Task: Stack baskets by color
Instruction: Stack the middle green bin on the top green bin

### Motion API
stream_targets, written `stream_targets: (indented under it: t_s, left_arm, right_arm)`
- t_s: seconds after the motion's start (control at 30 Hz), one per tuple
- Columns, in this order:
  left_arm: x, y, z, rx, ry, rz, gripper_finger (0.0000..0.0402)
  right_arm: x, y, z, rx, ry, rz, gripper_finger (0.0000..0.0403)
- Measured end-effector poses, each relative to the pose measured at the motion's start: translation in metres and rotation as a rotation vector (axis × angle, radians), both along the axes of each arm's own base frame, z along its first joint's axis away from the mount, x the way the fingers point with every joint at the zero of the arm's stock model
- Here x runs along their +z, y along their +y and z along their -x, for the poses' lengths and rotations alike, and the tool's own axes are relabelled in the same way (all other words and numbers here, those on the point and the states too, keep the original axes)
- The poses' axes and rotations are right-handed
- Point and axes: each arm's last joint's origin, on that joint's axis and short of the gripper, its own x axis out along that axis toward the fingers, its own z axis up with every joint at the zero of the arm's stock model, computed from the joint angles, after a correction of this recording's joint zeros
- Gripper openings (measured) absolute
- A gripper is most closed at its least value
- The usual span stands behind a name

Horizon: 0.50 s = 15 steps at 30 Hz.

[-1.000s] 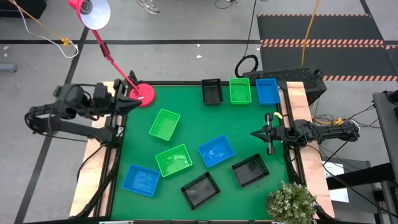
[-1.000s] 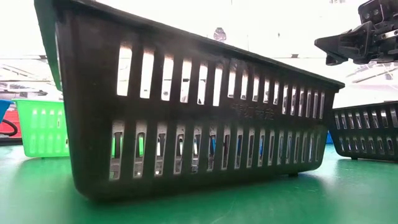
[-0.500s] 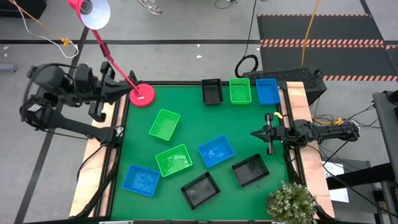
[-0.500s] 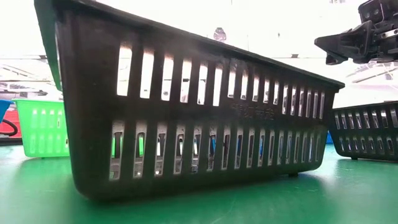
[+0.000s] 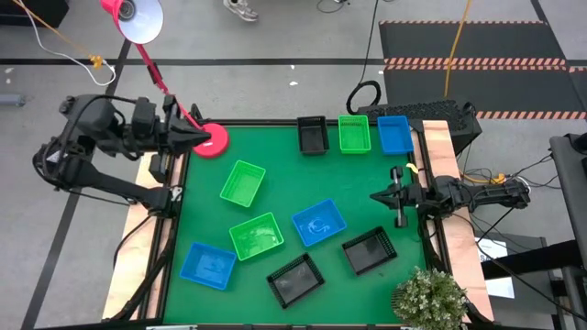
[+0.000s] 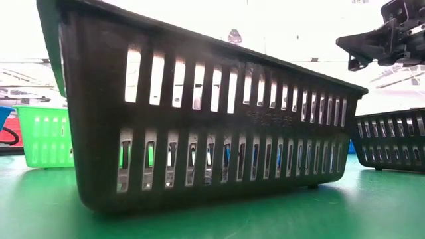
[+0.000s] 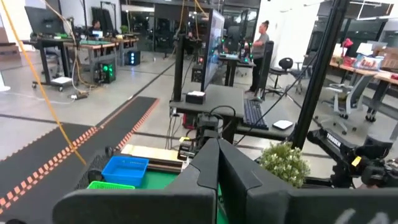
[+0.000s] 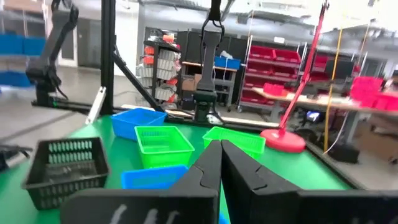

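At the left rear corner of the worktop (image 5: 367, 183) my left hand (image 5: 194, 137) hangs clenched and empty beside the pink lamp base (image 5: 214, 140), fingers pointing in over the green surface. The nearest loose green basket (image 5: 243, 182) lies just ahead and a little toward the front, its long axis slanting from front-left to rear-right; a second green basket (image 5: 256, 235) sits nearer the front. The green one of the three baskets lined up at the far edge (image 5: 354, 134) is off toward the right. My right hand (image 5: 378, 196) waits clenched and empty at the right edge, closer to that far row and to the loose black basket (image 5: 369, 250). I judge the left arm better placed for the slanted green basket.
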Motion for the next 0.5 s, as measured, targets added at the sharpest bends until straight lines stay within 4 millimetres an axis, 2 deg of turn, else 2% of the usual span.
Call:
stream_targets:
  t_s: [0.1, 0.2, 0.3, 0.5]
  left_arm:
    - [-0.001, 0.000, -0.002, 0.000, 0.006, -0.009, 0.0008]
    - [-0.001, 0.001, -0.003, 0.021, 0.007, -0.011, 0.0015]
    - [-0.002, 0.001, -0.003, 0.046, 0.015, -0.013, 0.0013]
    - [-0.002, 0.002, -0.004, 0.088, 0.018, -0.015, 0.0006]
  right_arm:
    - [0.004, 0.000, 0.001, 0.013, -0.033, -0.090, 0.0000]
    - [0.002, 0.000, 0.000, 0.011, 0.005, -0.087, 0.0000]
    - [0.033, -0.001, 0.006, -0.002, -0.056, -0.075, 0.0000]
    - [0.093, -0.003, 0.012, -0.044, -0.003, -0.102, 0.0000]
